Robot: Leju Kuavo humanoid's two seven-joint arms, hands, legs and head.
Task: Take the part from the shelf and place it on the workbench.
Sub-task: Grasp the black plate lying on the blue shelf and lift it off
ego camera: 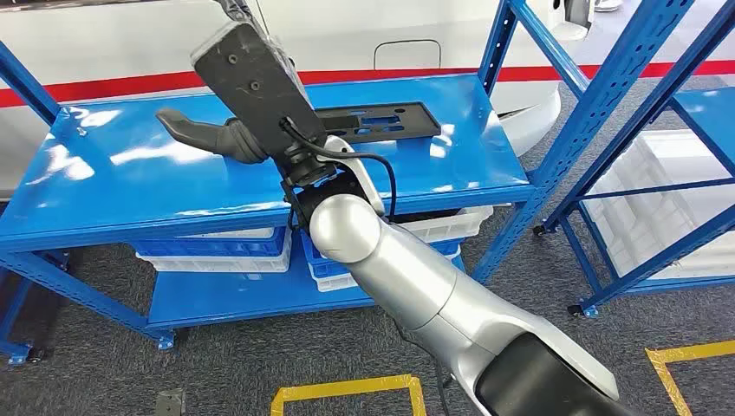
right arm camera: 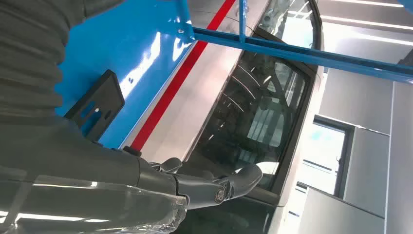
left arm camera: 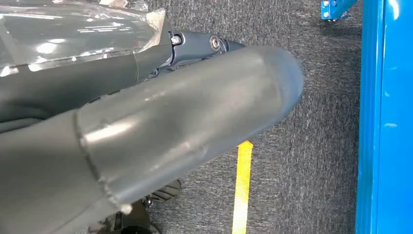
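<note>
Your right hand (ego camera: 227, 139) hovers open over the shelf (ego camera: 104, 173) — the flat black part (ego camera: 373, 121) lies lengthwise just beyond, to its right

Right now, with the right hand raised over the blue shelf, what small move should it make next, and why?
Probably lower the right hand toward the black flat part. The hand holds nothing and hangs above the top shelf, with the part lying flat just beyond it, so the reach looks short. How close the fingers already are is hard to tell.
</note>
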